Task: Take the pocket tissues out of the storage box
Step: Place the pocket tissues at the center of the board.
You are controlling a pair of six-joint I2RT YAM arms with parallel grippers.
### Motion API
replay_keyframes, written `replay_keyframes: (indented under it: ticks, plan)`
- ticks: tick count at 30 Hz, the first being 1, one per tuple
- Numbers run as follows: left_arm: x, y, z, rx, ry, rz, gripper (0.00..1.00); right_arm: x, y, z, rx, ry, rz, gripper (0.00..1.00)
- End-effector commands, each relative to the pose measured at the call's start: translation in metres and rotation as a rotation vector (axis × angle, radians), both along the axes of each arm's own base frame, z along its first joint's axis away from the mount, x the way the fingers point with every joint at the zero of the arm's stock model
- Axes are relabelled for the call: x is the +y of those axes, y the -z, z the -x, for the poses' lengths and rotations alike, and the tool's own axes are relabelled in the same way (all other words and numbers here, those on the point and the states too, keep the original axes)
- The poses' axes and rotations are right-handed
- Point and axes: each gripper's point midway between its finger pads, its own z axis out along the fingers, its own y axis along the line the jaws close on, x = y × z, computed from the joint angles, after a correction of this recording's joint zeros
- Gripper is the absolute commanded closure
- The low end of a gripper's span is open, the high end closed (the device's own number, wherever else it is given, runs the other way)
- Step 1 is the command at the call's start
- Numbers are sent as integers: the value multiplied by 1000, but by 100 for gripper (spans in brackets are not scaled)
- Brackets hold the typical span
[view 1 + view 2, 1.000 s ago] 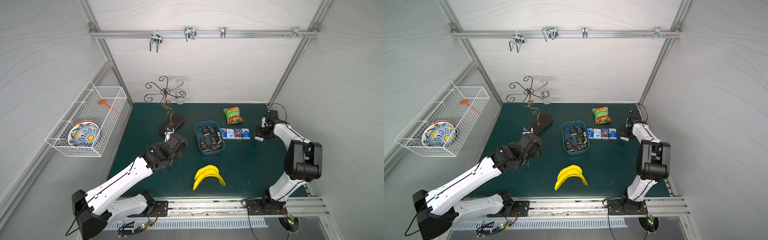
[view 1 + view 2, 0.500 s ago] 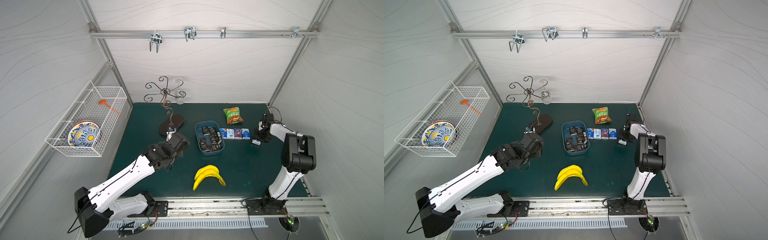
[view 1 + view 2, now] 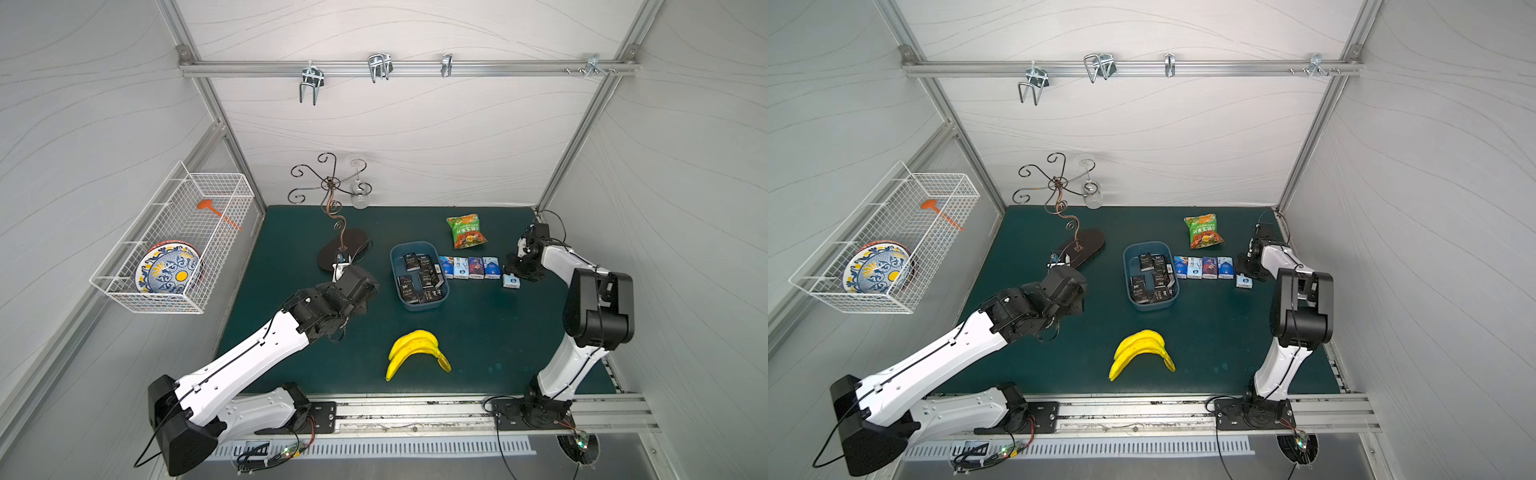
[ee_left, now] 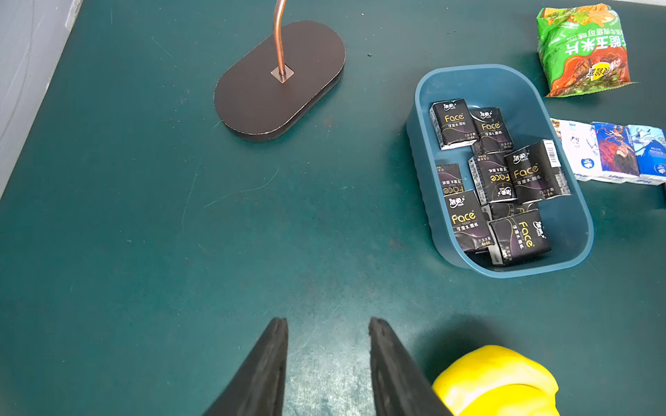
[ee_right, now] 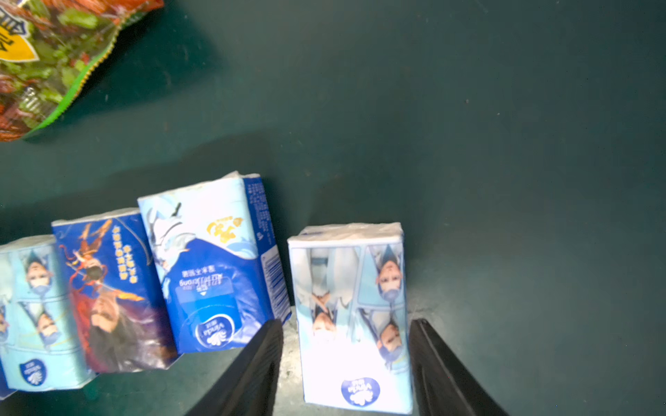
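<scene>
Right now my right claw (image 5: 346,324) straddles a blue-white tissue pack (image 5: 351,288) resting on the table (image 5: 504,144), jaws open with slim gaps either side, gripping nothing. The pack sits just beside a row of four blue packs (image 3: 468,267). Several black packs (image 4: 529,176) lie in the storage box (image 4: 420,162). My left claw (image 4: 326,320) hovers narrowly parted, empty.

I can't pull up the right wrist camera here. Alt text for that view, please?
The right gripper, open, straddles a pale blue tissue pack lying flat on the green mat. Other blue printed packs lie in a row beside it, with a corner of a green snack bag beyond them.
</scene>
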Motion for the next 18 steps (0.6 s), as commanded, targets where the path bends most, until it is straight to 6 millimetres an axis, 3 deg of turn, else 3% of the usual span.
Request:
replay_keyframes:
  ticks: [1,10,18]
  plan:
    - [-4,-17,-4,-52,8,41,58,3,-8,0,-6,14,-20,39]
    - [-5,-17,-4,-52,8,46,58,-20,-24,10,-82,121,-28,47]
    - [-8,-15,-4,-44,14,55,58,-16,-3,14,-37,118,-64,59]
